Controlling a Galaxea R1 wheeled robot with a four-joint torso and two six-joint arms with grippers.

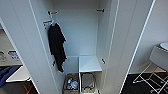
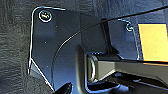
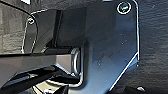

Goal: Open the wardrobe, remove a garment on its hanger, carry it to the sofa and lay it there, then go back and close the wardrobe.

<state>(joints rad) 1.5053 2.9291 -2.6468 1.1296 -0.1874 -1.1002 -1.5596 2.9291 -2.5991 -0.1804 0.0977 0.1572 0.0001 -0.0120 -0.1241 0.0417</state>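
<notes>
The wardrobe stands open straight ahead, both white doors swung wide to left and right. Inside, on the left, a black t-shirt hangs from a hanger on the rail. Low inside, a white shelf sits to the right above two baskets of small items. Both grippers' fingers are spread. No writing is readable.

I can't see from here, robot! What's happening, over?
Claws: both open. Wardrobe open, black t-shirt hanging inside, baskets at the bottom. Nothing blocking the opening, over.
</notes>
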